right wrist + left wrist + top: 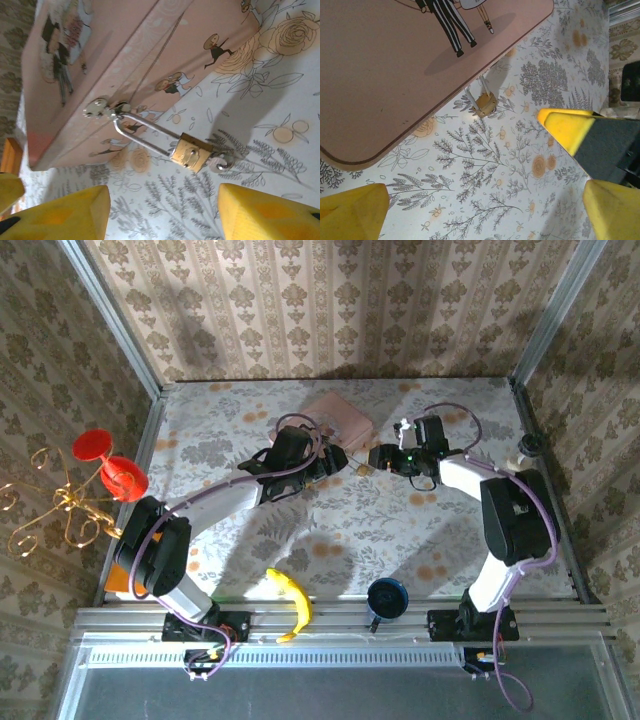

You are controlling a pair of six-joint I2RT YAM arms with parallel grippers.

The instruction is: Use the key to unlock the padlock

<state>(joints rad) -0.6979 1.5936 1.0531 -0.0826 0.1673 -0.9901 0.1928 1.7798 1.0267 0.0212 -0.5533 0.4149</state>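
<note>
Right now the small brass-yellow padlock lies on its side on the white floral-print tablecloth, just beside the side wall of the flat pink box with cartoon figures. Its thin silver shackle passes through the little metal hasp on the box's edge. That tethers the lock, so it can only swing about that point.

A small silver key appears to sit at the base of the brass body, pointing away from the box. We cannot tell how deeply it is seated.

We hold the right gripper with its yellow fingers partly open and nothing between them. The lock and key lie in line with the gap, which we judge to be a line-up for pinching the key's head.

Our left gripper is spread wide and empty, with the padlock ahead of it by the box's edge. We judge it is placed there to steady the brass body while the key turns.
</note>
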